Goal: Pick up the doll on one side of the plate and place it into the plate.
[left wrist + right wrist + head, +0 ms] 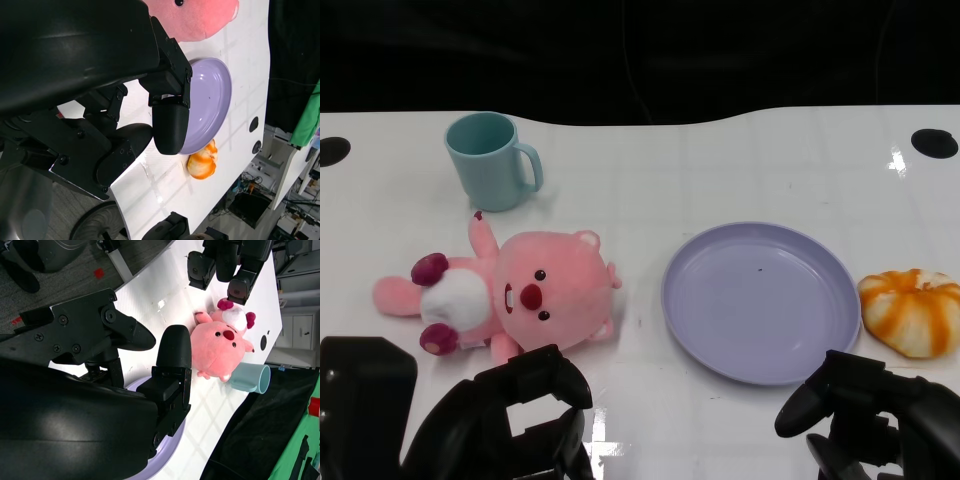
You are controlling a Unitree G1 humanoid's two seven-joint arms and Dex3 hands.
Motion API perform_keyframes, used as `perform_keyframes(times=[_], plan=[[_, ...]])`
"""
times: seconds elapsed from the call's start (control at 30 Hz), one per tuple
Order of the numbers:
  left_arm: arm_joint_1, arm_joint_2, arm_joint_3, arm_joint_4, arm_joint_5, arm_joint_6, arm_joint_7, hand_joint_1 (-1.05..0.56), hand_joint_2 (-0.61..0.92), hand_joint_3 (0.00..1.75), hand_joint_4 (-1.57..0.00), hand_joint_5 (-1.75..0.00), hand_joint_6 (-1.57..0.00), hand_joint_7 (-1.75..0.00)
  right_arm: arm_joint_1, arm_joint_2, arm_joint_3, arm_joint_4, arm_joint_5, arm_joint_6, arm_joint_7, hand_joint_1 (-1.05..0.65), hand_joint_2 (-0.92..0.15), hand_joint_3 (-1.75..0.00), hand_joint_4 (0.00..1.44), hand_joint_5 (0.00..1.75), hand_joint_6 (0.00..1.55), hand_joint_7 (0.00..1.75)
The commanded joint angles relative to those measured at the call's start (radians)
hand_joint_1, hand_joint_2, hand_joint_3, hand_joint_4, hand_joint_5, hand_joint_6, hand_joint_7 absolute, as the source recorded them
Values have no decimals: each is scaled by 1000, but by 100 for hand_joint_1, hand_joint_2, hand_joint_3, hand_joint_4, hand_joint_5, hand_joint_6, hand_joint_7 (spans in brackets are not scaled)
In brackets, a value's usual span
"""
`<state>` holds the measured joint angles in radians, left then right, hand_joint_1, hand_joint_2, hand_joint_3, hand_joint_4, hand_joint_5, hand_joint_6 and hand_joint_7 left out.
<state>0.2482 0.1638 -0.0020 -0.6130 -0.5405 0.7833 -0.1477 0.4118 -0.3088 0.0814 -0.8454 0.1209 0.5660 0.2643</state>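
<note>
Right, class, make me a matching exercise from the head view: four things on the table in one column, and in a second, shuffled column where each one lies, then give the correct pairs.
Things
1. pink doll
2. teal mug
3. purple plate
4. orange and white ball

Places
A. at the plate's right rim
B. between the doll and the ball
C. on its back, left of the plate
D. upright, beyond the doll, toward the table's far edge

Pairs: 1-C, 2-D, 3-B, 4-A
</note>
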Motion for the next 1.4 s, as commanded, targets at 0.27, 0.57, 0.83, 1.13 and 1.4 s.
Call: perform_keyframes(times=[0.27,0.57,0.83,1.13,1.4], plan=[[-13,11,21,3,40,-47,5,-14,47,129,-68,-165,-67,-137,-3,0,8,-22,3,18,-8,-12,-76,-89,52,174,48,140],[-36,59,71,9,77,-148,-39,-35,86,39,-54,-111,-65,-53,-21,5,32,-20,-1,32,-22,-13,-74,-92,52,174,47,141],[-75,160,67,35,215,-316,-117,-51,92,19,-33,-86,-53,-23,-26,6,32,-32,4,60,-21,-11,-74,-92,51,175,46,141],[-160,302,37,113,567,-549,-105,-65,92,15,-18,-65,-40,-7,-21,8,31,-37,8,76,-22,-11,-76,-87,52,173,47,139],[-293,434,-49,232,913,-634,-125,-65,92,12,-7,-56,-33,-2,-22,2,27,-35,3,69,-20,-11,-76,-88,50,174,47,139]])
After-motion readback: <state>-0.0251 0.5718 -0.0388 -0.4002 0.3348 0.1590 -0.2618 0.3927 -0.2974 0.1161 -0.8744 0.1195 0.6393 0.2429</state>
